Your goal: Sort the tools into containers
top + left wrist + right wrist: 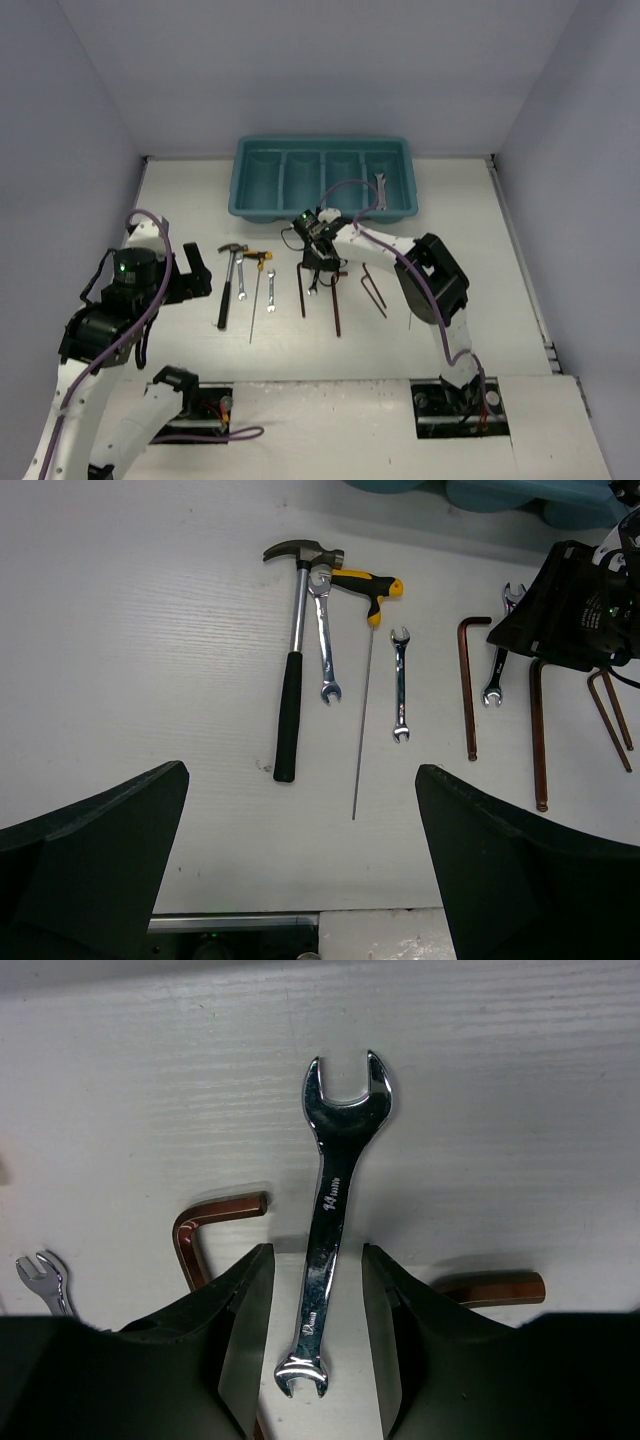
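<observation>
Where hex keys [200, 1235] crowd, right end effector [315, 1260] seemingly straddles wrench [332, 1190].

Glossy polished-steel wrench [328, 1210] lies on a matt white table [520, 1080] with faint grain.

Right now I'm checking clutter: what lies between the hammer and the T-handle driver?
A silver wrench lies between hammer and T-handle driver, clearest in the left wrist view.

The fingers [230, 1360] of the right gripper [316, 1260] are covering the long legs of the reddish-brown hex keys [205, 1222] lying on either side of the silver wrench [335, 1160], and are also hiding the shaft of a smaller wrench [38, 1275] farther to its left.
</observation>
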